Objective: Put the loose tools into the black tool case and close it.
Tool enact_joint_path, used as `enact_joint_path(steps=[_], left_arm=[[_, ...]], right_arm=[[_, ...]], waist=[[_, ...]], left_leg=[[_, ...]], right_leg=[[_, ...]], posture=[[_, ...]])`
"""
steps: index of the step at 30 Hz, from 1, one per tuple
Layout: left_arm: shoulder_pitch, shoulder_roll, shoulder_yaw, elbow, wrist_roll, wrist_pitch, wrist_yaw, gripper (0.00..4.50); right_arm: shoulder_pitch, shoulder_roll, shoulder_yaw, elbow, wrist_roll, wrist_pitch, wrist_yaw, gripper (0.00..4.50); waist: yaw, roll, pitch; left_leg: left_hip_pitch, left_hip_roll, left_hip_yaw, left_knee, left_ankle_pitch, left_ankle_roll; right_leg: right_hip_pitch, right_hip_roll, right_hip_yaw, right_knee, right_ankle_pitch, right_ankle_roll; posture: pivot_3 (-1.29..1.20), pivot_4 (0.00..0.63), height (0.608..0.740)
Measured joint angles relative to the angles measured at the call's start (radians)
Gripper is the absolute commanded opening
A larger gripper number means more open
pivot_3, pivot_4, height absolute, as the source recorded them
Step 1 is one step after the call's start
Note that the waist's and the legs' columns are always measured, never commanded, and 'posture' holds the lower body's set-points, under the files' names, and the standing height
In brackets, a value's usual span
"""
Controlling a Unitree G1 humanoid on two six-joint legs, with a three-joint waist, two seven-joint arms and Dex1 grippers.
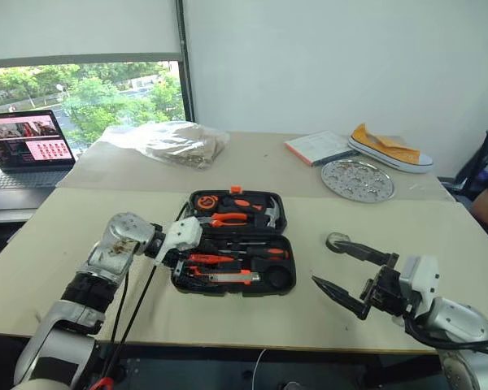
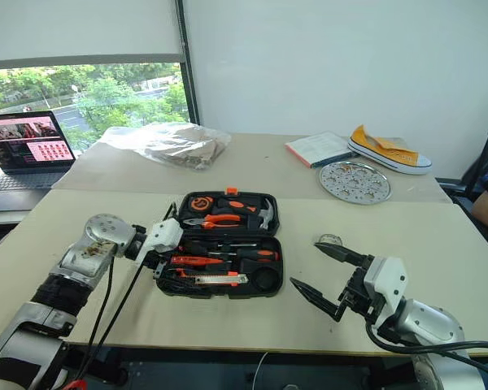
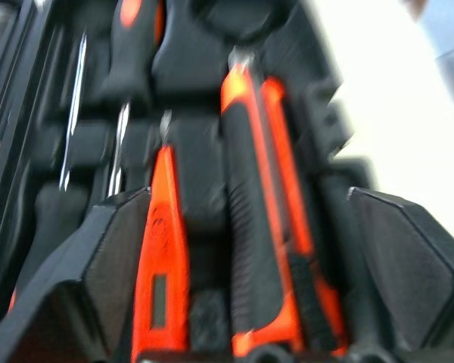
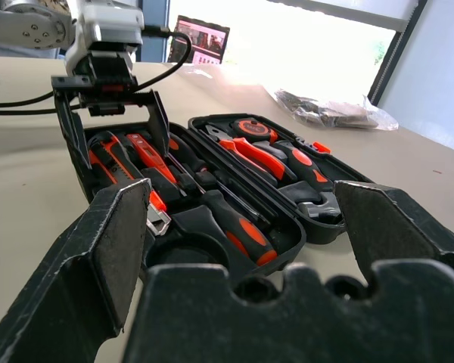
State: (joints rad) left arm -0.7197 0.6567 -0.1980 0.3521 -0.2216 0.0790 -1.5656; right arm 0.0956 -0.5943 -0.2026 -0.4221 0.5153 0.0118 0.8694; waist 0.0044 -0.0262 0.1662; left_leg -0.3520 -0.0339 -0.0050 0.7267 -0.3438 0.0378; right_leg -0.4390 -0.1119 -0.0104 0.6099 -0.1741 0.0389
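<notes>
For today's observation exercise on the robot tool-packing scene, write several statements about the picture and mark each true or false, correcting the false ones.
1. The black moulded plastic tool case lies open on the table. True.
2. The right gripper is clamped on a screwdriver. False: its two black fingers stand open and empty, beside the case.
3. The left gripper hangs open over the case's near half. True.
4. The round perforated metal plate lies inside the case. False: it lies on the far table near the yellow canvas shoe.
5. The open laptop stands at the left by the window. True.
</notes>
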Motion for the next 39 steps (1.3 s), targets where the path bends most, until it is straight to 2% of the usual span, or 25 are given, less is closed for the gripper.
enact_joint_path(steps=[1, 4, 5, 11, 12, 14, 29, 34, 39], left_arm=[[0.0, 0.0, 0.019, -0.009, -0.023, 0.003, -0.005, 4.34], [-0.001, 0.002, 0.071, -0.024, -0.079, 0.014, -0.006, 3.69], [-0.001, 0.003, 0.075, -0.026, -0.086, 0.014, -0.009, 3.2], [0.063, -0.033, 0.049, -0.022, -0.063, -0.072, -0.001, 1.08], [0.068, -0.037, 0.04, -0.008, -0.047, -0.09, 0.007, 0.94], [0.069, -0.041, 0.033, 0.016, -0.025, -0.113, 0.025, 0.16], [0.062, -0.078, 0.004, 0.127, 0.071, -0.234, 0.11, 0.08], [0.063, -0.078, -0.029, 0.128, 0.107, -0.203, 0.156, 0.08], [0.072, -0.084, -0.032, 0.121, 0.11, -0.149, 0.18, 0.08]], right_arm=[[0.0, 0.0, 0.0, 0.0, -0.001, 0.0, 0.0, 4.5], [-0.002, 0.002, 0.0, 0.001, -0.001, 0.0, 0.0, 4.5], [-0.002, 0.004, 0.0, 0.001, -0.001, 0.0, 0.0, 4.5], [-0.002, 0.015, 0.001, 0.007, -0.013, -0.001, -0.002, 4.5], [-0.002, 0.015, 0.001, 0.011, -0.013, 0.0, -0.002, 4.5], [-0.002, 0.015, 0.0, 0.015, -0.013, 0.0, -0.001, 4.5], [0.031, 0.014, -0.004, 0.008, -0.012, 0.0, -0.004, 4.5], [0.043, 0.014, -0.005, -0.008, -0.012, 0.0, -0.007, 4.5], [0.056, 0.014, -0.015, -0.019, -0.012, 0.0, -0.011, 4.5]], waist=[[-0.001, 0.0, 0.0], [-0.002, 0.0, 0.0], [-0.002, 0.0, 0.0], [-0.001, 0.0, 0.0], [-0.001, 0.0, 0.0], [-0.001, 0.0, 0.0], [0.002, 0.001, -0.001], [0.004, 0.002, -0.001], [0.004, 0.004, -0.003]], left_leg=[[0.0, 0.0, 0.0, 0.0, 0.0, 0.0], [0.0, 0.0, 0.0, 0.0, 0.0, 0.0], [0.0, 0.0, 0.0, 0.0, 0.0, 0.0], [0.0, 0.0, 0.0, 0.0, 0.0, 0.0], [0.0, 0.0, 0.0, 0.0, 0.0, 0.0], [0.0, 0.0, 0.0, 0.0, 0.0, 0.0], [0.004, 0.0, 0.0, 0.0, 0.0, 0.0], [0.018, 0.001, 0.0, 0.0, -0.001, 0.002], [0.018, 0.002, 0.0, 0.0, -0.002, 0.002]], right_leg=[[0.0, 0.0, 0.0, 0.0, 0.0, 0.0], [0.0, 0.0, 0.0, 0.0, 0.0, 0.0], [0.0, 0.0, 0.0, 0.0, 0.0, 0.0], [0.001, 0.0, 0.0, 0.0, 0.0, 0.0], [0.001, 0.0, 0.0, 0.0, 0.0, 0.0], [0.001, 0.0, 0.0, 0.0, 0.0, 0.0], [0.004, 0.0, 0.0, -0.001, 0.0, 0.0], [0.019, 0.0, 0.001, -0.003, -0.001, 0.001], [0.018, 0.0, 0.002, -0.002, -0.001, 0.001]], posture=[[0.0, 0.15, 0.74], [0.0, 0.15, 0.74], [0.0, 0.15, 0.74], [0.0, 0.15, 0.74], [0.0, 0.15, 0.74], [0.0, 0.15, 0.74], [0.0, 0.15, 0.74], [0.0, 0.15, 0.74], [0.0, 0.15, 0.74]])
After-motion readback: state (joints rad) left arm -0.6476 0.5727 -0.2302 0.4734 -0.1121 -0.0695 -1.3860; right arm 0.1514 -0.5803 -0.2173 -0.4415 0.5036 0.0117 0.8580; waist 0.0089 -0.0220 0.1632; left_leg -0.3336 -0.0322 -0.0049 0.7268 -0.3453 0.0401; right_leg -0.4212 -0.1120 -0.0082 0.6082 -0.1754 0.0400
